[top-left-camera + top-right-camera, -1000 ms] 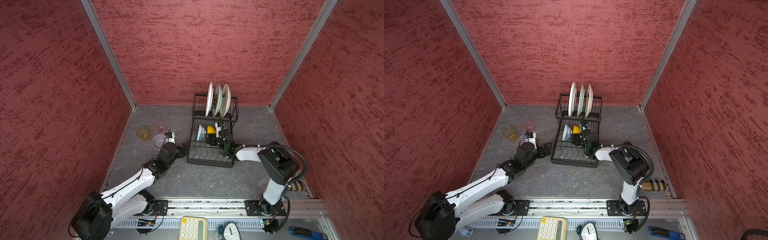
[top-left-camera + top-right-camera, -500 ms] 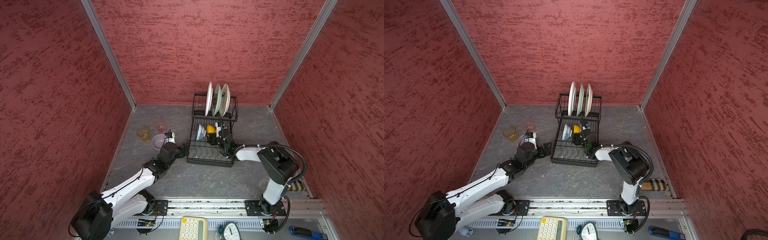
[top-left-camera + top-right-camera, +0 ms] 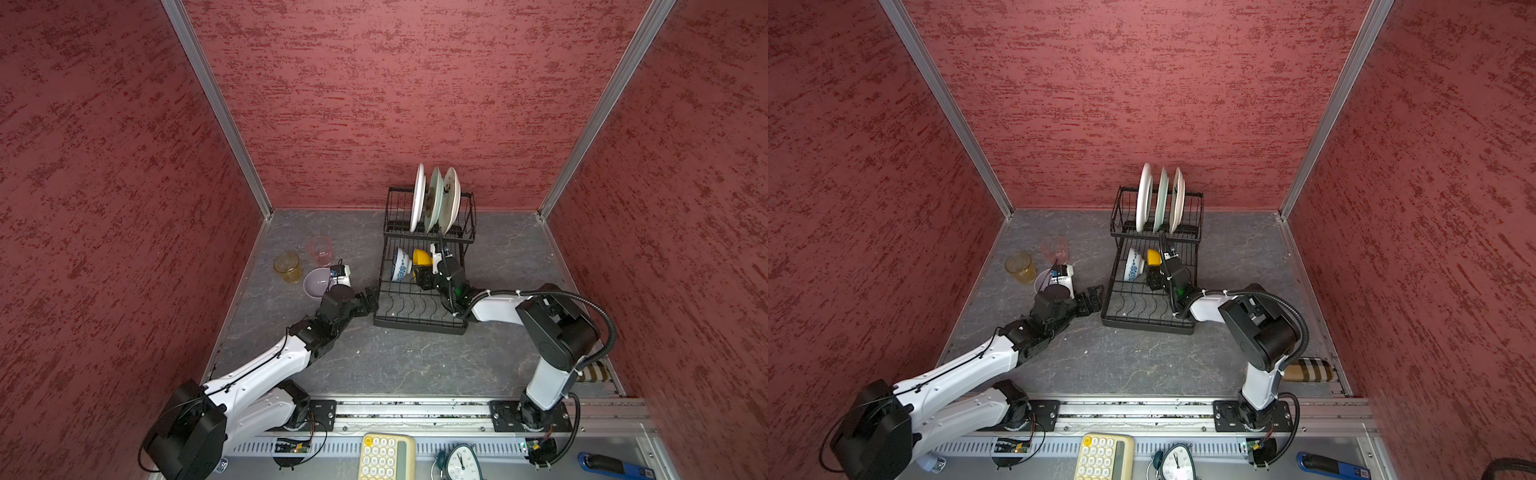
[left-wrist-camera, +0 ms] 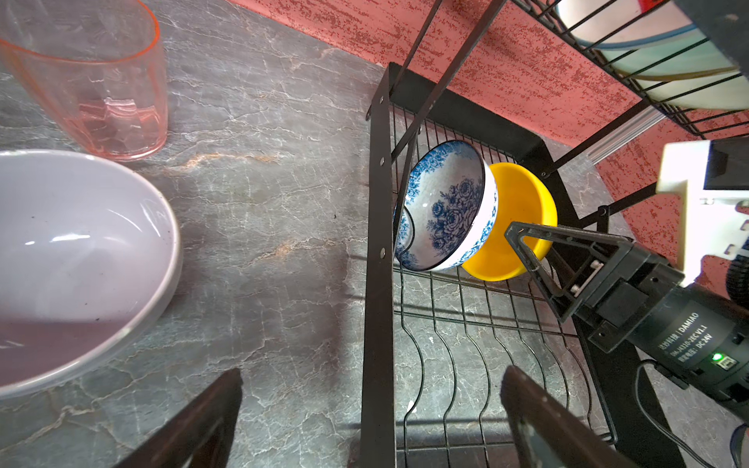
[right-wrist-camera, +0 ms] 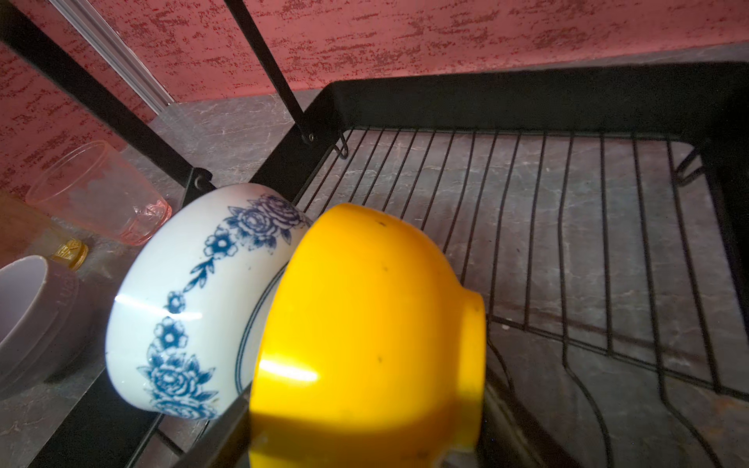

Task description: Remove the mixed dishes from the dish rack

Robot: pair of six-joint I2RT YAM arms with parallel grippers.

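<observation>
In the black wire dish rack (image 3: 417,326), the right gripper (image 3: 420,275) straddles the round yellow bowl (image 3: 422,257), grip unclear; beside it, the left gripper (image 3: 371,296) gapes empty.

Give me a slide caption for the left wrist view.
Right gripper at the yellow bowl, which rests against the blue-white bowl in the dish rack; lavender bowl outside.

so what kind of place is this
Probably a robot test cell, not a kitchen: red panel walls box in a grey tabletop, with robot arms on a metal rail.
</observation>
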